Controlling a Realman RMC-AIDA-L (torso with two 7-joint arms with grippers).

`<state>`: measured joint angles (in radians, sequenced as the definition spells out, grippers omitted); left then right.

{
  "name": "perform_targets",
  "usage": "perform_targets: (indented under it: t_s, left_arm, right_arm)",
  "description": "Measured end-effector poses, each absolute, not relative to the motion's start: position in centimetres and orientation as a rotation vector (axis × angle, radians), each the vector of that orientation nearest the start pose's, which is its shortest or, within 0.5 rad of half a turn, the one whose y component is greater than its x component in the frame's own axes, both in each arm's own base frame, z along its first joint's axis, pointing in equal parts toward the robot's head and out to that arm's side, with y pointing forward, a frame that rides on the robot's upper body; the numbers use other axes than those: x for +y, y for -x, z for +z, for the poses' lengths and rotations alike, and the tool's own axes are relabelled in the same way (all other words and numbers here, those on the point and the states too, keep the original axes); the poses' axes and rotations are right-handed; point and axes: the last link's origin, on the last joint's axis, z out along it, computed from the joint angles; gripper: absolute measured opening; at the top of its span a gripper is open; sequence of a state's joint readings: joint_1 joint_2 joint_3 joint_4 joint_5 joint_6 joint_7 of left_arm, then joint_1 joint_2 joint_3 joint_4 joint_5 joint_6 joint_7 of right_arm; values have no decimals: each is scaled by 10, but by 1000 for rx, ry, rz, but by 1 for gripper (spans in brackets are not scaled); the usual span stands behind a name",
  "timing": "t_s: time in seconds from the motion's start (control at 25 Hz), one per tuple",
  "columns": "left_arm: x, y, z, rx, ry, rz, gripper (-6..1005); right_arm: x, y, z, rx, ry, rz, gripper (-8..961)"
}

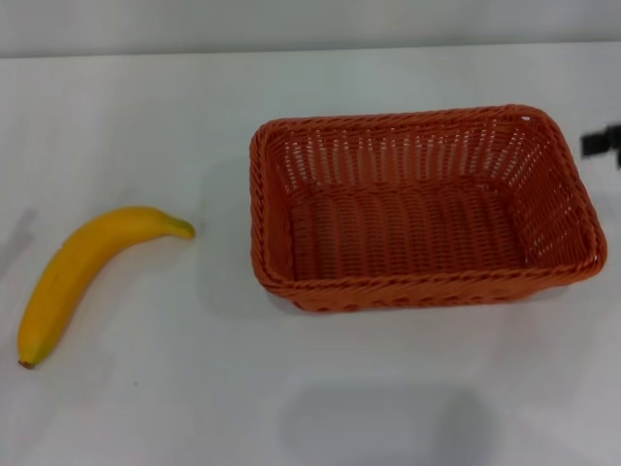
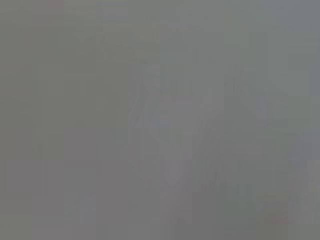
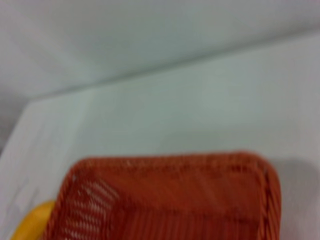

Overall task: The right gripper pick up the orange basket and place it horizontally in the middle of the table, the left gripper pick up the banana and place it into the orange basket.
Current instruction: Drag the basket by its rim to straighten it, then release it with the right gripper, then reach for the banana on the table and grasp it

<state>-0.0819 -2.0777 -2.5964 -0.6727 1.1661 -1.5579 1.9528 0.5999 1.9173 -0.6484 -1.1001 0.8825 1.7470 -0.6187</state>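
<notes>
The orange basket [image 1: 423, 209] rests empty on the white table [image 1: 320, 388], its long side running left to right, right of centre. Left of it the yellow banana [image 1: 82, 272] lies on the table, its stem end toward the basket. A small black piece of my right gripper [image 1: 603, 144] shows at the right edge, just beyond the basket's far right corner and apart from it. The right wrist view looks down on the orange basket [image 3: 170, 197] with a sliver of the banana [image 3: 32, 225] beside it. My left gripper is out of view; the left wrist view is plain grey.
The table's far edge [image 1: 310, 50] meets a pale wall at the back. Bare white surface lies in front of the basket and between it and the banana.
</notes>
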Motion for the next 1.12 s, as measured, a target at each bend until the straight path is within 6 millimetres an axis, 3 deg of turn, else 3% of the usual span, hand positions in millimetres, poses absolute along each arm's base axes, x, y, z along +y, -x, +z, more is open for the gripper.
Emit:
perform_targets:
  t_s: [0.08, 0.24, 0.32, 0.52, 0.72, 1.12]
  left_arm:
    - [234, 357, 128, -649, 1704, -1118, 877]
    - [236, 347, 139, -789, 1841, -1075, 877]
    - [238, 343, 144, -848, 1889, -1033, 877]
    - [250, 327, 162, -1071, 2011, -777, 877]
    - [277, 316, 171, -1258, 2120, -385, 877]
    - [310, 296, 167, -1262, 2278, -33, 876]
  right_arm:
    - [362, -242, 147, 1503, 2339, 472, 857]
    - [357, -245, 177, 1271, 2338, 670, 874]
    - [354, -247, 182, 1158, 2337, 721, 874]
    - [343, -258, 174, 931, 2321, 787, 873]
    - [331, -271, 152, 753, 2298, 794, 872]
    - [314, -311, 122, 740, 2216, 866, 871]
